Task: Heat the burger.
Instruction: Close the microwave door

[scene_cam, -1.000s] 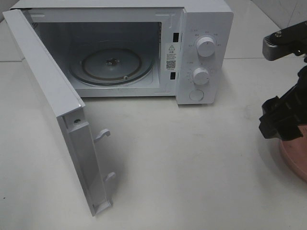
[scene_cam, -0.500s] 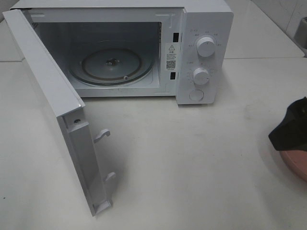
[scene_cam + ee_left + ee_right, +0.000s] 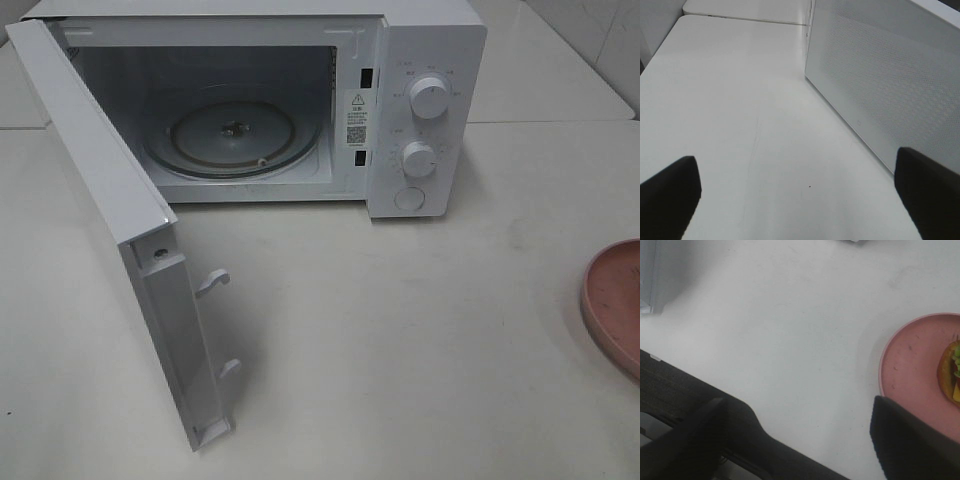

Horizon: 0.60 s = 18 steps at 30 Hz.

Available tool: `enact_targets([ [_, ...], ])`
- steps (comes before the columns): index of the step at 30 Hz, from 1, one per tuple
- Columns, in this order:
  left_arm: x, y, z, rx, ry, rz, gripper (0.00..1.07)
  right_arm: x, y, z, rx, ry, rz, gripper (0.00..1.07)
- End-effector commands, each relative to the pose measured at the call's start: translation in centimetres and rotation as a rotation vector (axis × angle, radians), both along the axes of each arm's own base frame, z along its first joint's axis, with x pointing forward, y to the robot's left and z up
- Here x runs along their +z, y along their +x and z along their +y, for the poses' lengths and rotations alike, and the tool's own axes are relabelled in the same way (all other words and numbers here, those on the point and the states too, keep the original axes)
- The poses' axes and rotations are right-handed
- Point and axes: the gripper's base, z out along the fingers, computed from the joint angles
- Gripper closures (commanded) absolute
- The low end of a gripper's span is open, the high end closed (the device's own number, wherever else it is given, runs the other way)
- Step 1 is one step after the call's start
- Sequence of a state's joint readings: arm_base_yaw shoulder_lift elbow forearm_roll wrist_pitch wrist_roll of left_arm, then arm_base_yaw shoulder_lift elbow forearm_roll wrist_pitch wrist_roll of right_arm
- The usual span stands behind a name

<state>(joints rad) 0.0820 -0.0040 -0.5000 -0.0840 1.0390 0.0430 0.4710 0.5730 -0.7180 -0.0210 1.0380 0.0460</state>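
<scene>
White laminate runs under everything, and on it the white microwave point(image 3: 270, 100) stands with its door point(image 3: 120, 230) swung wide, the glass turntable point(image 3: 232, 135) bare inside and two knobs point(image 3: 428, 97) on the panel at its right. The left gripper point(image 3: 795, 195) hangs low over the table point(image 3: 730, 110), its two dark fingers point(image 3: 670, 195) spread far apart with only bare tabletop between them; the door's dotted panel point(image 3: 880, 80) stands just beyond the far finger. The right gripper point(image 3: 810, 440) also has its fingers point(image 3: 905, 440) parted, nothing between them but table. Just past that finger lies the pink plate point(image 3: 912, 365), and the burger point(image 3: 951, 372) sits on it at the frame's edge, only partly in sight, touched by neither finger.
</scene>
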Motion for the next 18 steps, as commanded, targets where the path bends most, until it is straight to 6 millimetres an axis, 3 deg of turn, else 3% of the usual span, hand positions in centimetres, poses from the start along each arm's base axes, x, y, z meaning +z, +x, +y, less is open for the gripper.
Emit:
enact_targets([
  [1, -0.1, -0.3, 0.0, 0.001, 0.000, -0.018, 0.09, -0.8, -1.2, -0.8, -0.002, -0.009, -0.026, 0.31],
  [9, -0.1, -0.3, 0.0, 0.001, 0.000, -0.018, 0.09, -3.5, -4.0, -2.8, -0.140, 0.016, -0.099, 0.31],
  [18, -0.1, -0.3, 0.0, 0.001, 0.000, -0.018, 0.09, -4.2, -5.8, -3.7, -0.220, 0.047, -0.210, 0.31],
])
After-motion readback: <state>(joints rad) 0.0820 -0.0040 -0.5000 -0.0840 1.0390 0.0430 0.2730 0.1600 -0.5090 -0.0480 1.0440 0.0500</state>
